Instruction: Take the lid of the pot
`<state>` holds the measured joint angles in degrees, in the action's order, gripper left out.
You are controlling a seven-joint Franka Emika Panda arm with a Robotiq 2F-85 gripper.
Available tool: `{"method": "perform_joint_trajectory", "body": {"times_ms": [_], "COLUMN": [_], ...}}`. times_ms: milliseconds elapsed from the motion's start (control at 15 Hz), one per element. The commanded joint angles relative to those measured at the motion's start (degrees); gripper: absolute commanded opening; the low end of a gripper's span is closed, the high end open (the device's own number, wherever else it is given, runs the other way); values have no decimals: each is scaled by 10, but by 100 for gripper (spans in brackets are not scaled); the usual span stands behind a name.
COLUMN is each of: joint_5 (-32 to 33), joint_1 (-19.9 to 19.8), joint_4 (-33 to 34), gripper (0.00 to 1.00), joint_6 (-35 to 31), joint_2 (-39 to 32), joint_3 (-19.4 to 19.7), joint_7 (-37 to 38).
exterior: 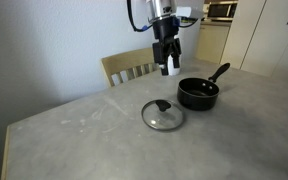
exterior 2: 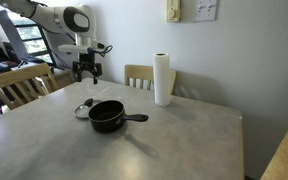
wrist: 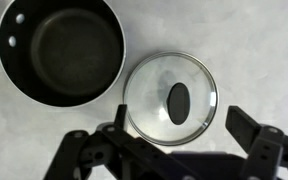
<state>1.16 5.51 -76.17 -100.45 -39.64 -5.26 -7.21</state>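
Note:
The glass lid (exterior: 163, 114) with its black knob lies flat on the grey table, beside the small black pot (exterior: 198, 93), which stands uncovered with its long handle pointing away. In an exterior view the lid (exterior 2: 83, 108) shows partly behind the pot (exterior 2: 107, 116). My gripper (exterior: 171, 68) hangs open and empty well above the table, over the lid. In the wrist view the lid (wrist: 171, 98) lies below and between my open fingers (wrist: 184, 135), with the pot (wrist: 60, 52) at upper left.
A tall white paper towel roll (exterior 2: 162, 79) stands near the table's far edge. Wooden chairs (exterior: 131, 68) (exterior 2: 19, 84) stand at the table's sides. The grey table (exterior: 94, 130) ends at the near left.

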Motion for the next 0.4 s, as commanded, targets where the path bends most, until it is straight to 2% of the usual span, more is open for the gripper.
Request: {"method": "perform_joint_trajectory", "body": {"times_ms": [0, 333], "joint_5": [-2, -1], "joint_1": [-4, -2], "joint_4": [2, 4], "gripper": [100, 100], "joint_6": [10, 11], "joint_2": [6, 5], "joint_3": [2, 2], "joint_7": [-5, -5]}}
